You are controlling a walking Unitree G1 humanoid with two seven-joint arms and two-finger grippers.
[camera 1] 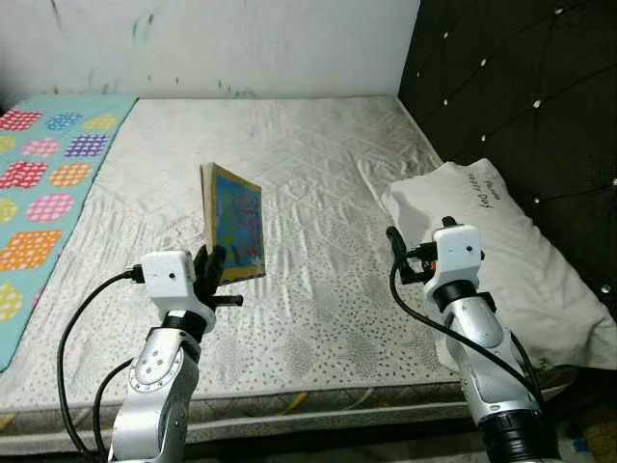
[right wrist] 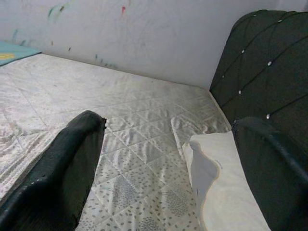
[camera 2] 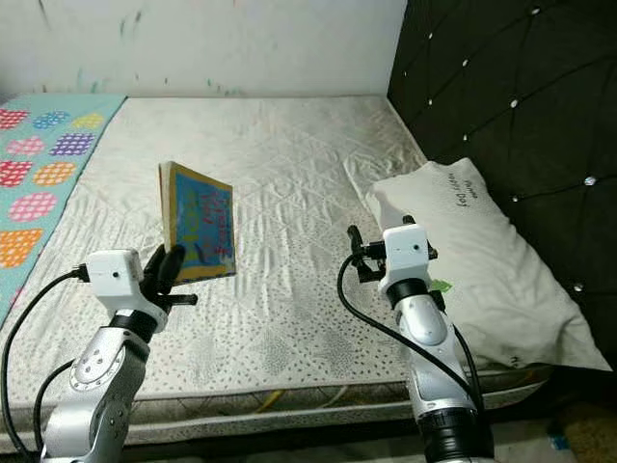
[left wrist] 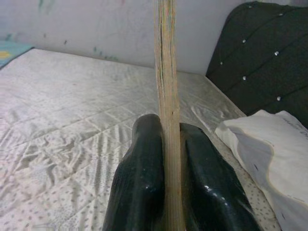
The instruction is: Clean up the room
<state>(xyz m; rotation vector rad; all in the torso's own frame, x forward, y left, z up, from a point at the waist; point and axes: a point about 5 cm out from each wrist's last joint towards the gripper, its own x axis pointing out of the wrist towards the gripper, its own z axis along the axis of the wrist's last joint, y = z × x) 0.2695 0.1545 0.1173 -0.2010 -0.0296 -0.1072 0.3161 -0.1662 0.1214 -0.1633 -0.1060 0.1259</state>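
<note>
A thin picture book point(camera 1: 234, 222) with a blue, colourful cover stands upright above the bare mattress point(camera 1: 318, 183). My left gripper point(camera 1: 209, 264) is shut on its lower edge; in the left wrist view the book's page edge point(left wrist: 166, 86) rises between the two black fingers point(left wrist: 139, 178). My right gripper point(camera 1: 393, 241) hovers open over the mattress beside a white pillow point(camera 1: 501, 251); its fingers point(right wrist: 62, 173) are spread wide with nothing between them.
The pillow lies along the mattress's right side against a dark tufted headboard point(camera 1: 521, 87). A teal play mat point(camera 1: 48, 183) with coloured patches lies at the left. A white, scribbled wall point(camera 1: 222, 43) closes the far side.
</note>
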